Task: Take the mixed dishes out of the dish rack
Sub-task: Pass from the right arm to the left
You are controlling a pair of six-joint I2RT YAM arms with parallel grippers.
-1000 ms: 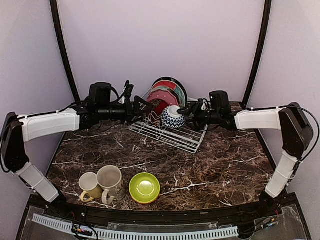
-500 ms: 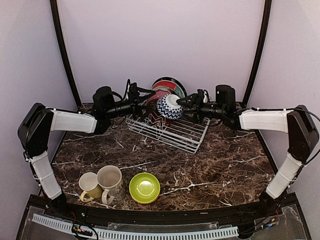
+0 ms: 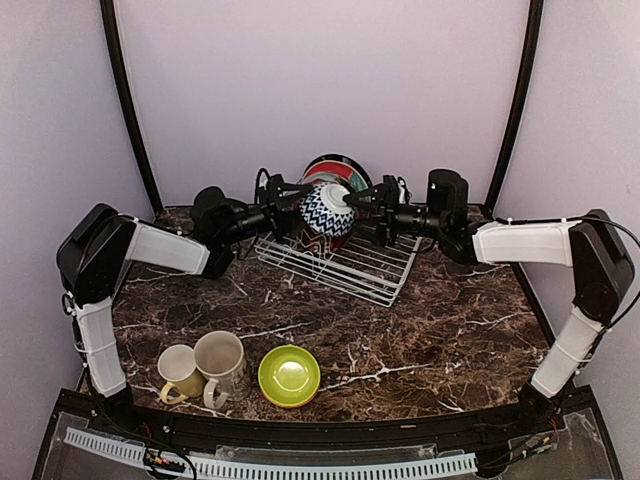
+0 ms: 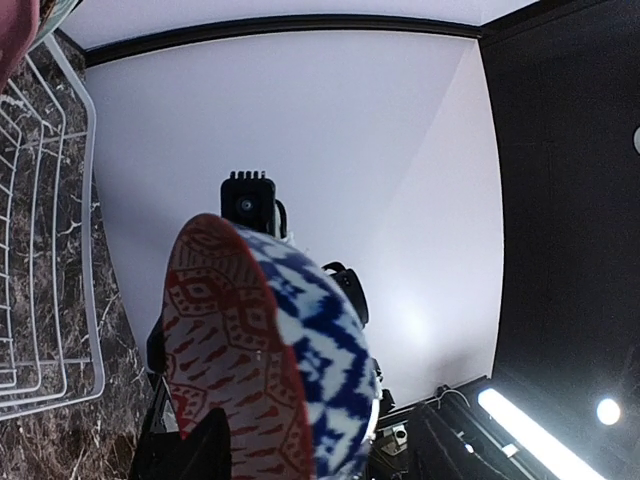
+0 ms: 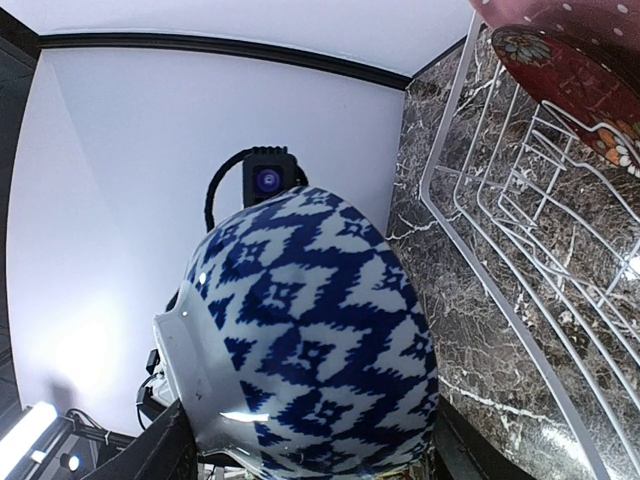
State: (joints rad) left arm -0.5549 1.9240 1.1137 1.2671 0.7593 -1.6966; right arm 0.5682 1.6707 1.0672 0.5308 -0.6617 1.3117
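Bowl [image 3: 327,210], patterned blue-and-white outside and red inside, is held in the air over the dish rack [image 3: 352,268], clamped in the right tool [image 3: 352,203]. The left tool [image 3: 298,200] is set around its opposite side; whether it grips cannot be told.

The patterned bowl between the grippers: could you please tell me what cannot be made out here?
- Left gripper: left wrist view, the patterned bowl covers its grip.
- Right gripper: right wrist view, bottom edge crops its fingers.
- Plates in the dish rack: top view, bowl hides most; count unclear.
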